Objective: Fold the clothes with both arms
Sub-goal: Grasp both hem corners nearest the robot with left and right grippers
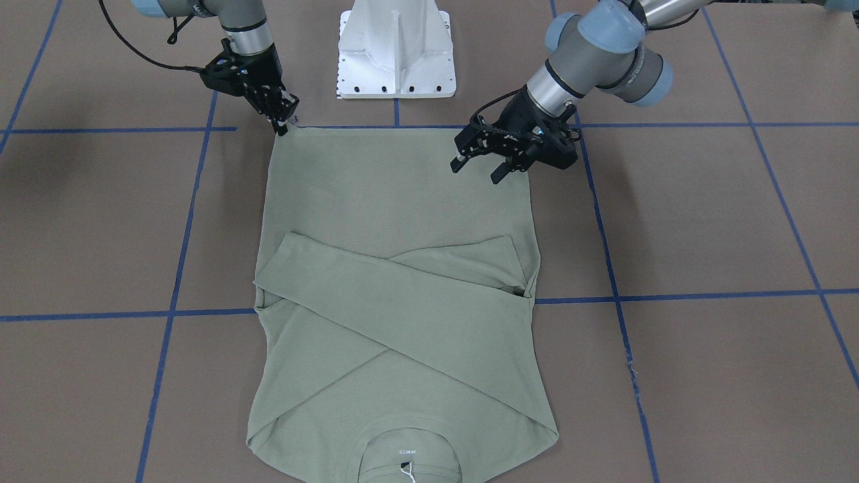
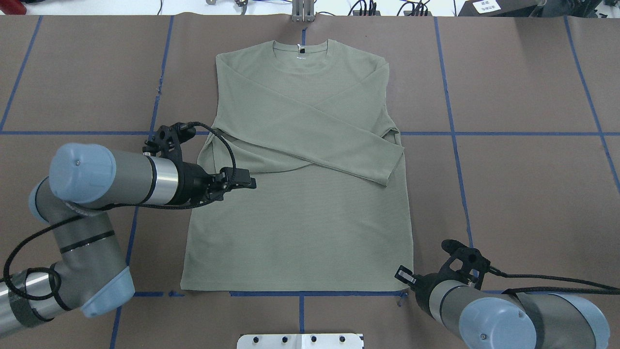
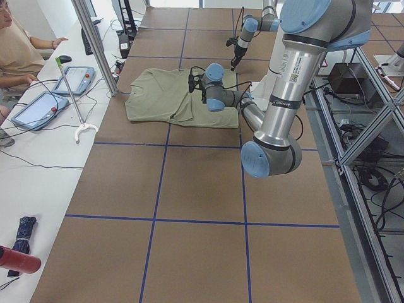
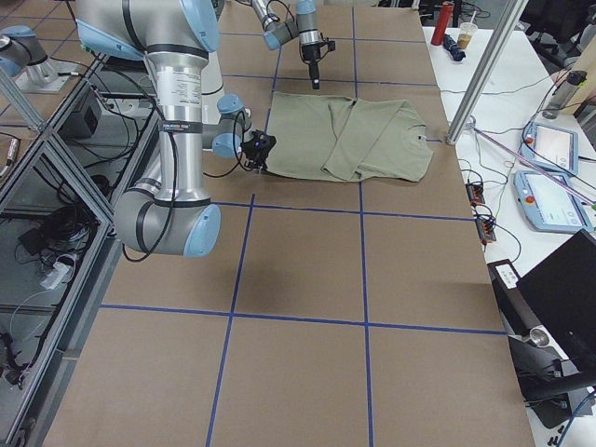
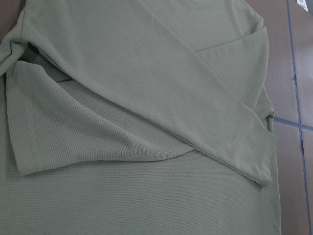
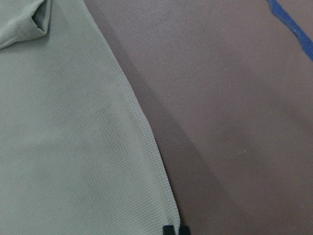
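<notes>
Sage-green shirt point(image 2: 300, 228) lies flat on the brown worktop point(image 2: 523, 194), front side up. Its collar point(image 2: 300, 51) is at the far edge from my base and its hem runs along the blue tape line point(image 2: 315, 293) nearest me. Both sleeves point(image 2: 339, 140) are folded across the chest and cross each other. The one from my left shoulder lies on top, its cuff reaching the shirt's right side edge. The white neck label point(image 2: 299, 57) shows inside the collar. My right gripper point(image 1: 282, 127) is low at the hem corner on my right. Its fingertips point(image 6: 168, 230) are drawn nearly together, and the wrist view shows the cloth's corner running in between them, so I read it as pinching that corner. The cloth there lies flat on the worktop. My left gripper point(image 1: 478, 170) hangs above the shirt's left side, jaws spread wide, holding nothing and clear of the cloth. Its wrist view looks down on the crossed sleeves. The white base plate point(image 1: 396, 54) sits just beyond the hem, between my arms.
</notes>
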`<control>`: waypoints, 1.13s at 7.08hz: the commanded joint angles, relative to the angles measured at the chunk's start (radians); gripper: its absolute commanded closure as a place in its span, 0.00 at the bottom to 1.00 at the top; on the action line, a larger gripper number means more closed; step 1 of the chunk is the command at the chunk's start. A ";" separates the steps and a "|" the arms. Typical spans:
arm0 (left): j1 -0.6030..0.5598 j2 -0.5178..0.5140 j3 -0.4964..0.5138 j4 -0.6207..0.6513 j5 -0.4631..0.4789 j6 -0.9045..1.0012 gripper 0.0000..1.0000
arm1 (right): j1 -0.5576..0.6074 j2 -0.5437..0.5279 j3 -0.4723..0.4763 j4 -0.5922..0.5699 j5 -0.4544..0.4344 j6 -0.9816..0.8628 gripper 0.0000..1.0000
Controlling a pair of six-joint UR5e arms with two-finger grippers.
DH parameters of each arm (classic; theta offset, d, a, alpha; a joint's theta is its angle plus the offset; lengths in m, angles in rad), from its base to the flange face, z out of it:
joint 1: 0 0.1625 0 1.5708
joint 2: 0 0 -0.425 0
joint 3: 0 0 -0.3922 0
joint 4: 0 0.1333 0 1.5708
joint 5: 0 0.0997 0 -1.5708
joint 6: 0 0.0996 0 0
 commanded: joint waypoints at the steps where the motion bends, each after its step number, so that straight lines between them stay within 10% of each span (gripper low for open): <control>1: 0.121 0.124 -0.116 0.076 0.081 -0.104 0.05 | -0.001 -0.007 0.021 -0.001 -0.001 0.000 1.00; 3: 0.265 0.214 -0.194 0.234 0.250 -0.165 0.05 | 0.001 -0.005 0.021 -0.001 -0.001 0.000 1.00; 8: 0.294 0.215 -0.197 0.379 0.275 -0.190 0.12 | 0.009 -0.002 0.035 -0.002 -0.006 0.000 1.00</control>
